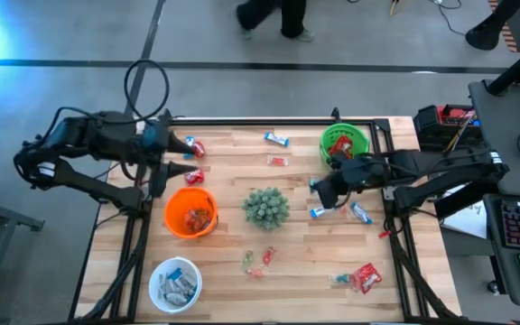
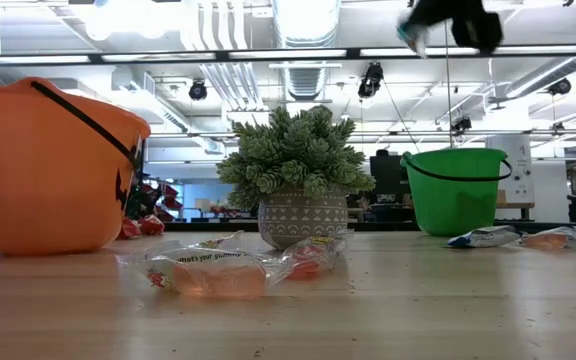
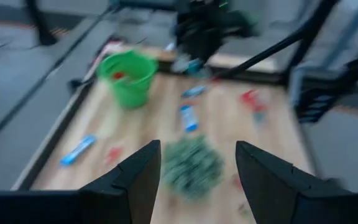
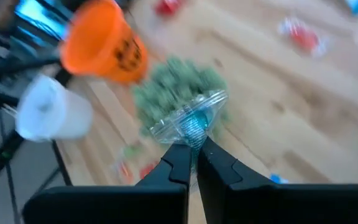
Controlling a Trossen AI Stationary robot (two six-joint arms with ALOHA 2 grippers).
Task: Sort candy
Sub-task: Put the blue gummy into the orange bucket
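From above, three buckets stood on the tabletop (image 1: 242, 298): an orange bucket (image 1: 190, 213), a green bucket (image 1: 344, 143) and a white bucket (image 1: 175, 283). One spiky plant (image 1: 266, 207) sat mid-table. The left tool (image 1: 190, 145) hung at the far left edge, just beside a red candy (image 1: 196, 149). The right tool (image 1: 317, 193) hovered between the plant and the green bucket, two blue-and-white bars (image 1: 360, 213) just beside it.

At table height, clear candy packets (image 2: 233, 268) lay in front of the potted plant, between the orange and green buckets.

The left wrist view showed the left tool's fingers (image 3: 140, 177) released, nothing between them.

In the right wrist view, the right tool (image 4: 193, 152) was clenched on one clear-wrapped candy (image 4: 190, 122) with a teal centre, held above the plant.
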